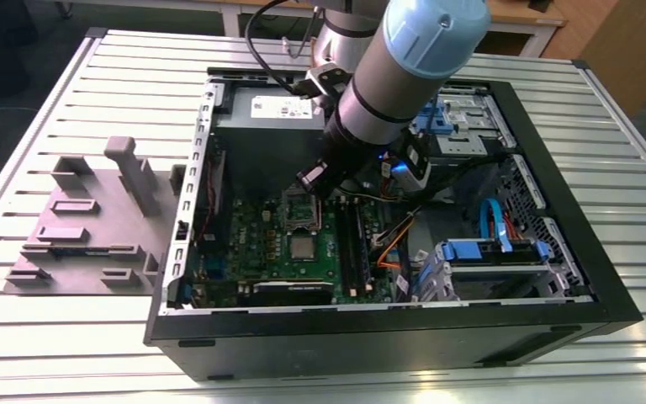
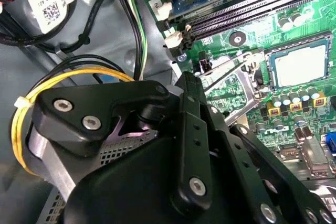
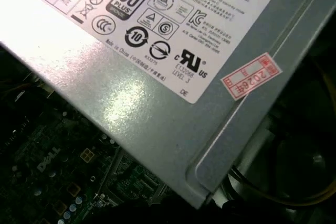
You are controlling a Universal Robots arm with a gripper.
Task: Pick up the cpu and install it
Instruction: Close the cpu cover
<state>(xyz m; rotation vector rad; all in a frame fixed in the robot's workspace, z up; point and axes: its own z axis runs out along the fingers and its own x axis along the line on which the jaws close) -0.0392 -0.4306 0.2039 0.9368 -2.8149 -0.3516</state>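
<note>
Progress is what we are weighing here, and we are judging the placing part to be largely done. We are seeing the cpu (image 2: 299, 69) lying flat and square inside its socket on the motherboard (image 1: 262, 244), with its silvery top facing up. In the exterior view we are finding the same chip (image 1: 300, 247) near the middle of the board.

The shiny socket frame (image 2: 231, 95) is standing flipped open just beside the chip and is not covering it. So we are taking the clamping down as work not yet done.

The gripper (image 1: 314, 183) is hovering above the board inside the open computer case (image 1: 570, 219), near the raised frame and apart from the chip. We are not seeing anything carried in it. We are finding it pressed together.

In the first wrist view the arm is passing close to the grey power supply (image 3: 157, 103).
</note>
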